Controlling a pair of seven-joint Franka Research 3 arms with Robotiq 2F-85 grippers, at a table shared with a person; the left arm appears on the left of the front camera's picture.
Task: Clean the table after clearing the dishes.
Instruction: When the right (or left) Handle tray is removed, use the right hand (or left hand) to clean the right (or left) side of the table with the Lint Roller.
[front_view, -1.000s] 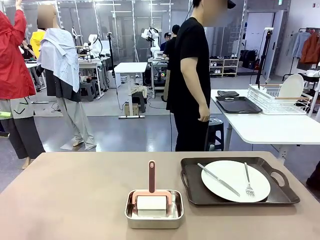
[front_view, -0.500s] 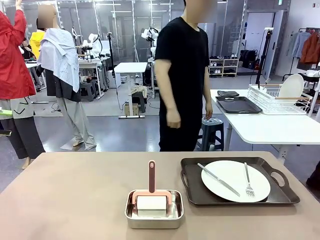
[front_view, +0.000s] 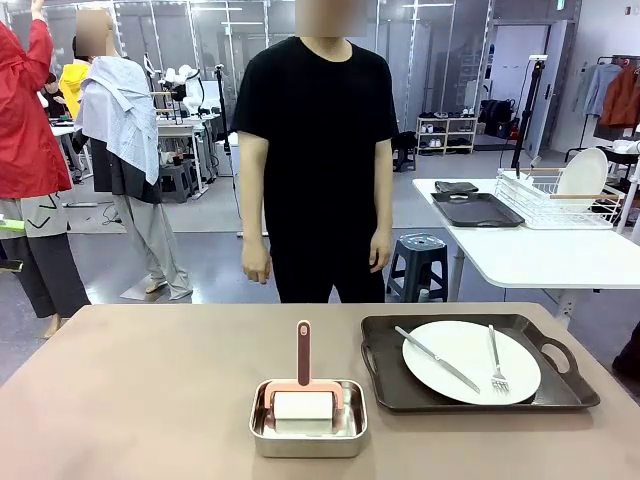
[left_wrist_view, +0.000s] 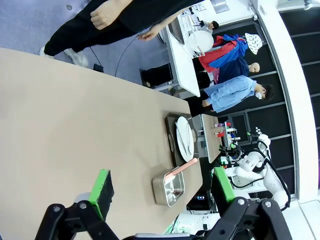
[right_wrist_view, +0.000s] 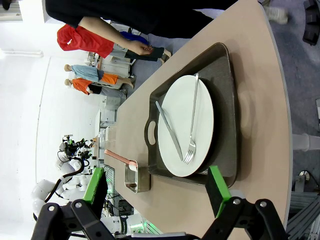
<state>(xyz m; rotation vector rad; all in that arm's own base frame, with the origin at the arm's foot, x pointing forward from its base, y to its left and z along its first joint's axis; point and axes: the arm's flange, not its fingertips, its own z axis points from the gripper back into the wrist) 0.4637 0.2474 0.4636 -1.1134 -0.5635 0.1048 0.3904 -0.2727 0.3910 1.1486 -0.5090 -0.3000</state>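
Plate (front_view: 470, 361), knife (front_view: 436, 359), fork (front_view: 496, 365) on tray (front_view: 385, 385), right side of table (front_view: 150, 380).
Left fingers (left_wrist_view: 102, 187) and right fingers (right_wrist_view: 217, 184) spread wide, empty; person (front_view: 320, 150) stands opposite.

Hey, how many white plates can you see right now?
2. One plate lies on the dark tray on the beige table; the other plate stands in the wire rack on the white table behind. The rack may hide more.

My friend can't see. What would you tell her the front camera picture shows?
A white plate with a knife and fork sits on a dark tray on a beige table. Beside it, a small steel pan holds a pink-handled roller; a person in black stands opposite.
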